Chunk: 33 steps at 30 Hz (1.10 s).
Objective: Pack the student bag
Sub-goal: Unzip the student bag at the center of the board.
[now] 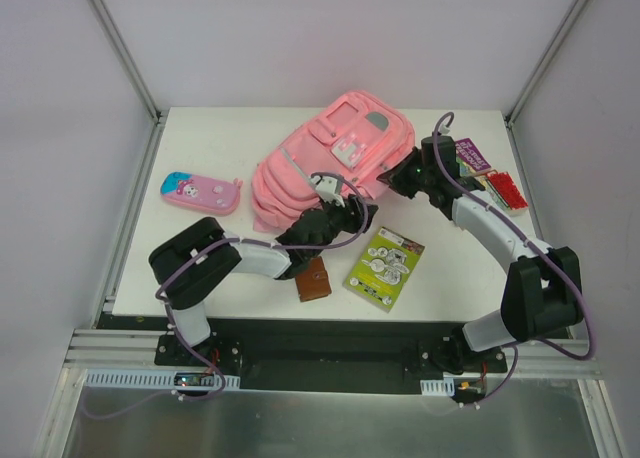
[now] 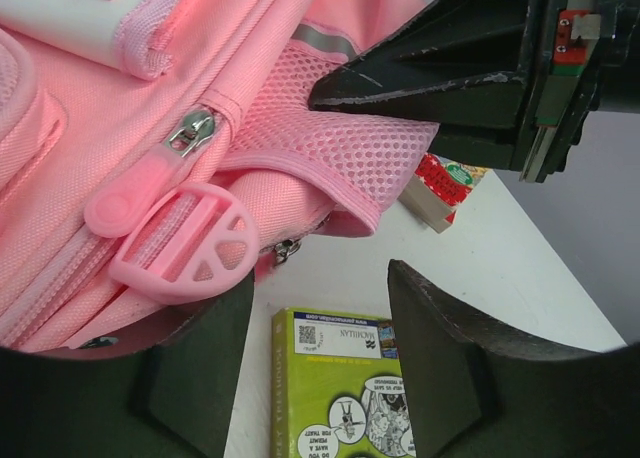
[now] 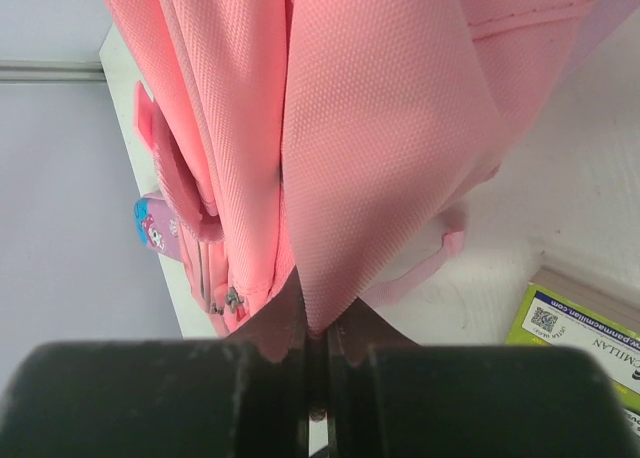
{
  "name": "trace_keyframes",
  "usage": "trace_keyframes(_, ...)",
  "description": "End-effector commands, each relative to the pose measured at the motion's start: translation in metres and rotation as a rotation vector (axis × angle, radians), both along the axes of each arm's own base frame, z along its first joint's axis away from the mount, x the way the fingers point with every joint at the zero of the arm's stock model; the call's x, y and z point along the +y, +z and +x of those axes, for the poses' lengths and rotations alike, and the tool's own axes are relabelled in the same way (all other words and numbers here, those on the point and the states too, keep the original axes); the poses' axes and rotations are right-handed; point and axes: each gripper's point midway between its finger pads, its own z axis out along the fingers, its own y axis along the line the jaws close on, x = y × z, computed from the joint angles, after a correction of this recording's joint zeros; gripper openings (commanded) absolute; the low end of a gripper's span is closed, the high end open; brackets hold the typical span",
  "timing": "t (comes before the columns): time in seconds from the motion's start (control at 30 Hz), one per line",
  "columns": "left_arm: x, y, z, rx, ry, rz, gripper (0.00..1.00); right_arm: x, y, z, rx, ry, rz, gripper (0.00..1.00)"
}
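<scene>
The student bag [image 1: 320, 163], a large pink backpack, lies in the middle of the table. My right gripper [image 1: 398, 174] is shut on a fold of its pink fabric [image 3: 380, 158] at the bag's right side, and the pinch shows right at the jaws [image 3: 318, 340]. My left gripper [image 1: 352, 216] stands open at the bag's near edge with nothing between its fingers [image 2: 318, 298]. Just left of those jaws a pink zipper pull with a round tab [image 2: 185, 243] hangs from the bag. The mesh side pocket [image 2: 340, 148] lies beyond it, under the right gripper's dark fingers [image 2: 430, 68].
A green book [image 1: 384, 268] lies on the table below the left jaws [image 2: 340, 388]. A brown wallet-like item [image 1: 313, 279] sits near the front edge. A pink cartoon pencil case [image 1: 200, 191] is at the left. A purple card [image 1: 473, 156] and a red item [image 1: 507, 189] lie at the right.
</scene>
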Motion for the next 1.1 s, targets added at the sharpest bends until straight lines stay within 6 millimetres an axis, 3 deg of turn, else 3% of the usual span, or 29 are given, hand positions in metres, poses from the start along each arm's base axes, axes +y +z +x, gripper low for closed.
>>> trace_keyframes(0.0,0.004,0.020,0.024,-0.048,0.072,-0.053,0.59,0.020,0.040,-0.011,-0.047,0.092,0.084,0.01)
trace_keyframes(0.37,0.002,0.000,0.041,-0.046,0.139,-0.014,0.63,0.026,0.062,-0.022,-0.084,0.106,0.120,0.01)
trace_keyframes(0.5,0.001,0.001,0.045,-0.054,0.155,-0.018,0.47,0.023,0.067,-0.023,-0.101,0.095,0.115,0.01)
trace_keyframes(0.57,0.005,0.002,0.045,-0.054,0.172,-0.028,0.32,0.023,0.066,-0.023,-0.102,0.097,0.111,0.01)
trace_keyframes(0.73,0.014,0.001,0.044,-0.054,0.196,-0.028,0.11,0.024,0.061,-0.023,-0.087,0.100,0.110,0.01)
trace_keyframes(0.77,0.015,0.002,0.044,-0.054,0.196,-0.030,0.02,0.024,0.059,-0.022,-0.085,0.099,0.105,0.01)
trace_keyframes(1.07,0.017,0.008,0.033,-0.070,0.158,-0.032,0.00,0.020,0.048,-0.018,-0.069,0.087,0.081,0.01)
